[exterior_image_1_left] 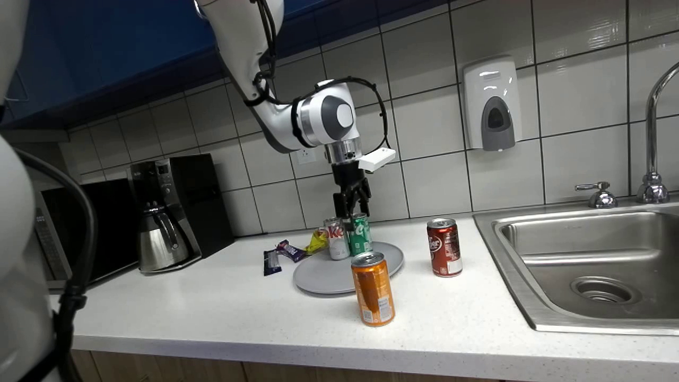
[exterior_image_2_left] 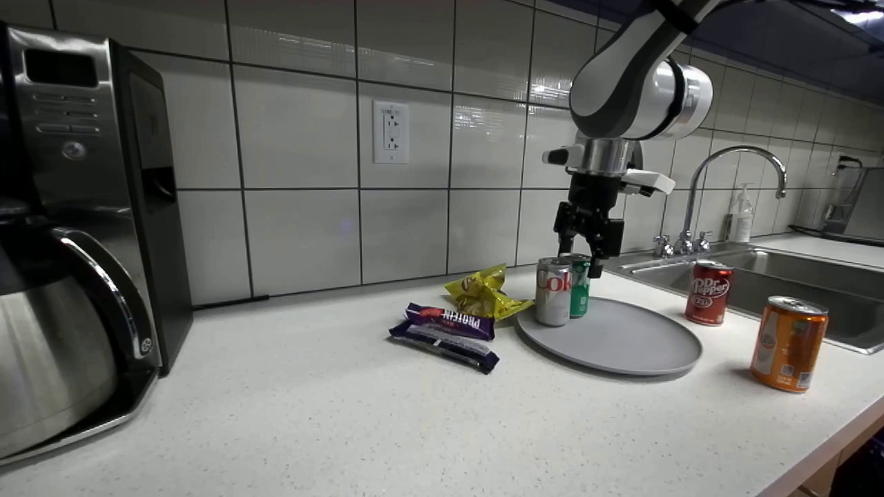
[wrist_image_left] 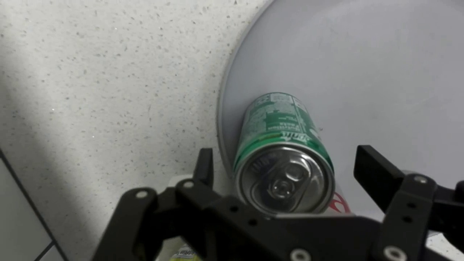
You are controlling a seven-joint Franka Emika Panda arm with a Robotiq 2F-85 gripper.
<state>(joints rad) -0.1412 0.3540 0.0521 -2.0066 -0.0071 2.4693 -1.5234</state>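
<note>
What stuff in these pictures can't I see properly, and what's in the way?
Coke can: wrist view, mostly hidden by the Sprite can and the fingers.
Coffee pot: cut off by the left edge in an exterior view.
Sink: cut off by the right edge in an exterior view.
Small print on the orange can: too small to read in both exterior views.

In both exterior views your arm (exterior_image_1_left: 241, 50) slants down from above, white with grey trim, and turns at the wrist (exterior_image_1_left: 319, 118), with the gripper (exterior_image_2_left: 581, 261) hanging below it, pointing down. You have the black fingers (wrist_image_left: 377, 175) spread well apart, one to each side in the wrist view. A dark cable (exterior_image_1_left: 356, 79) follows your arm, bound by black straps (exterior_image_1_left: 297, 125), and arcs out beyond the wrist, where a white block (exterior_image_1_left: 377, 158) juts sideways.
</note>
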